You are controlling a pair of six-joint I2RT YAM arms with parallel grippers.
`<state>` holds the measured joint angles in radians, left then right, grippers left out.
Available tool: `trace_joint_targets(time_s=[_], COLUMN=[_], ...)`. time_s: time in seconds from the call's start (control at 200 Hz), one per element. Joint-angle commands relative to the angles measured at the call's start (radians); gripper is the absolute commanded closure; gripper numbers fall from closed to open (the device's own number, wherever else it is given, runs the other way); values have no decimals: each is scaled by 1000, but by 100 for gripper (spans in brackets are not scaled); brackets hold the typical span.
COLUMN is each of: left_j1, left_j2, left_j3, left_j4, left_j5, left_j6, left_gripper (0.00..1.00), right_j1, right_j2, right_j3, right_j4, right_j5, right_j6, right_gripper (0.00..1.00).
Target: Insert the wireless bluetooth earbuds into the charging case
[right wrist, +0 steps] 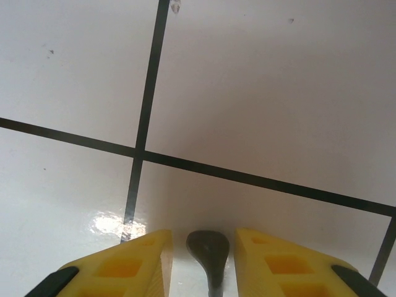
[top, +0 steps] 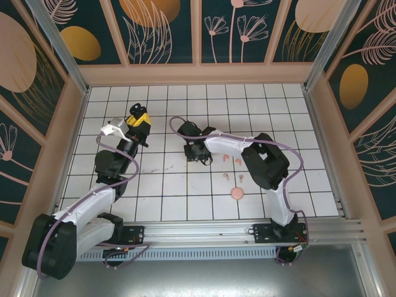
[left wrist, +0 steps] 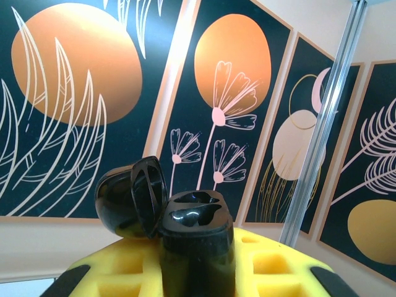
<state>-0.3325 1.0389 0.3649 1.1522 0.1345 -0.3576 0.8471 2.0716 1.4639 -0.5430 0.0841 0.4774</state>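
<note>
Black earbud (right wrist: 208,247) sits on the white tiled floor (right wrist: 278,93), dead between the yellow fingers (right wrist: 145,263) of the right gripper (top: 197,153). In the wrist view its head points to twelve o'clock and its stem runs back toward six. The jaws stand apart with a sliver of tile showing on each side of the bud, so nothing is pinched yet.

Over at ten o'clock from it, the left gripper (top: 138,120) is clamped on the black charging case (left wrist: 198,247). The case is held up off the floor with its lid (left wrist: 130,198) flipped open, and its sockets look empty. A few pink earbuds (top: 226,177) lie scattered at three to four o'clock of the right gripper, with a pink case (top: 236,193) at five.

To my eye the step is the pick. I'd want the fingers to close slowly and evenly on the bud's head rather than its thin stem, since something this small and smooth could squirt out sideways. Then lift straight up before swinging toward the open case.
</note>
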Motion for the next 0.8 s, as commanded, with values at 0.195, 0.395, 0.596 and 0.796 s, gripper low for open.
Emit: trace_joint_targets(time_s=[0.195,0.395,0.596,0.796], left_j1=[-1,0,-1,0], left_j2=[8,10,13,10], left_j3=[18,20,18,14], left_j4=[56,58,58,52], left_j5=[27,38,60,83], left_j6=[-21,-26,-24,-20], left_gripper=[100,100,100,100], right_j1=[23,24,24,23], right_j2=[41,50,49,55], right_j3=[18,21,21,28], right_j4=[-34,-33,-25,-16], right_j5=[36,40,45,37], right_j6=[-3,-2,-2,1], right_gripper=[69,71,73,70])
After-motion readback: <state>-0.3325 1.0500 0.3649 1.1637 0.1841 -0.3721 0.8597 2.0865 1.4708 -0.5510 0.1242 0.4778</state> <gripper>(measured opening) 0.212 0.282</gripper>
